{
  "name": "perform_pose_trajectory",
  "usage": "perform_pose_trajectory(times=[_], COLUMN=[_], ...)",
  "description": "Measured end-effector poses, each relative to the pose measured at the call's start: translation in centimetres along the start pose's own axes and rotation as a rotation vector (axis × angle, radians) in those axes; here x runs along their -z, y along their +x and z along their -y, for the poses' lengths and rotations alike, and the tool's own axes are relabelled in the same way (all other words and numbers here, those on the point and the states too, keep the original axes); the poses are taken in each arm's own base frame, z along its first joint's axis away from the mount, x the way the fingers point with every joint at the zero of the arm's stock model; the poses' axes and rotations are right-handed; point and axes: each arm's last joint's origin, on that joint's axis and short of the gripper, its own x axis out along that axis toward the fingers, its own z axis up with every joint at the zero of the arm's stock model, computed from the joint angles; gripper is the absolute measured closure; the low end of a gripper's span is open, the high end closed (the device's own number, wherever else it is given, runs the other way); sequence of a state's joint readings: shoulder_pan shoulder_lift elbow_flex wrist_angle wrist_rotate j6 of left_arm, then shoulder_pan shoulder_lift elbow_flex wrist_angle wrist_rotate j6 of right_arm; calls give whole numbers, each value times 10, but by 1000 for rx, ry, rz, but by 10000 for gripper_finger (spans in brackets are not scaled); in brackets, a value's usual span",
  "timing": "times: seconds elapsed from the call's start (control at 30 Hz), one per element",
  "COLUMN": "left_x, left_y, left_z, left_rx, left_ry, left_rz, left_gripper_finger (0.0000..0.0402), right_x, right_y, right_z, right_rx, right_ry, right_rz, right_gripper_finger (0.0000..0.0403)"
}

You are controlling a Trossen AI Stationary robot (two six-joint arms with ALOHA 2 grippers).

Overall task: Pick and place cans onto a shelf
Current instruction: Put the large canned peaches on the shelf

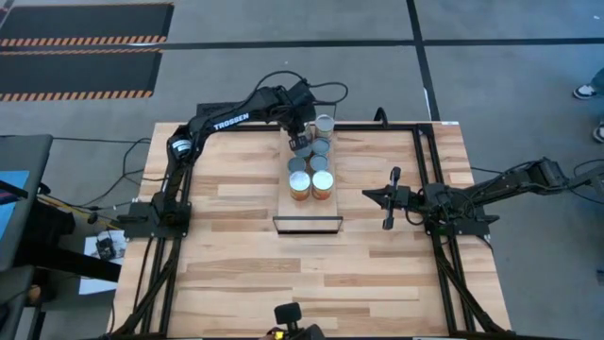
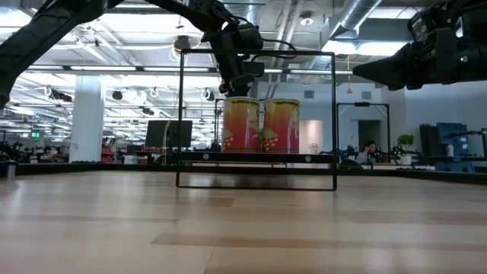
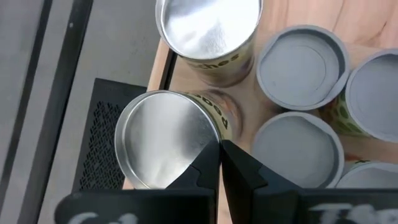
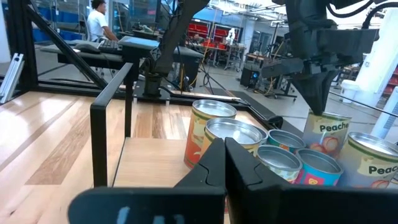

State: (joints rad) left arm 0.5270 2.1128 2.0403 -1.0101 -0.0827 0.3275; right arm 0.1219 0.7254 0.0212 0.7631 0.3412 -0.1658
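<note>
The table [image 1: 236, 274] of light planks carries the shelf [image 1: 307, 212], a narrow board on a black frame that runs from the table's far edge toward its middle. The left arm [image 1: 226, 121] reaches from the table's left side across to the shelf's far end, and the right arm [image 1: 491, 189] lies low along the right side, pointing at the shelf. The cans [image 1: 310, 165] stand upright in a tight cluster on the far end and middle of the shelf, in pairs; the near end of the board is bare. The two at the near end of the cluster have orange labels, two silver-topped cans stand at the far edge, and the cans between them have grey tops. The left gripper [image 1: 301, 142] hangs above the far cans, its fingers pressed together and holding nothing. The right gripper [image 1: 388, 197] rests well clear of the cans, its fingers also together and empty.
</note>
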Motion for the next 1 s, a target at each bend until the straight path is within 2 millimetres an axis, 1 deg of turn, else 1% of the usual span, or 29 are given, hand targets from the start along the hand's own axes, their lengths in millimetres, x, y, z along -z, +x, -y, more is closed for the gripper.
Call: perform_pose_trajectory(times=[0.33, 0.73, 0.87, 1.0], left_x=[-1, -1, -1, -5], left_y=[0, 0, -1, -4], left_z=[0, 0, 0, -1], left_rx=[18, 20, -3, -7], left_ry=[-16, -18, -7, -6], left_rz=[18, 15, 11, 55], left_gripper_finger=[401, 359, 362, 378], right_x=[0, 0, 0, 0], right_y=[0, 0, 0, 0], right_z=[0, 0, 0, 0], right_rx=[0, 0, 0, 0], right_ry=[0, 0, 0, 0], right_rz=[1, 0, 0, 0], right_gripper_finger=[392, 392, 392, 392])
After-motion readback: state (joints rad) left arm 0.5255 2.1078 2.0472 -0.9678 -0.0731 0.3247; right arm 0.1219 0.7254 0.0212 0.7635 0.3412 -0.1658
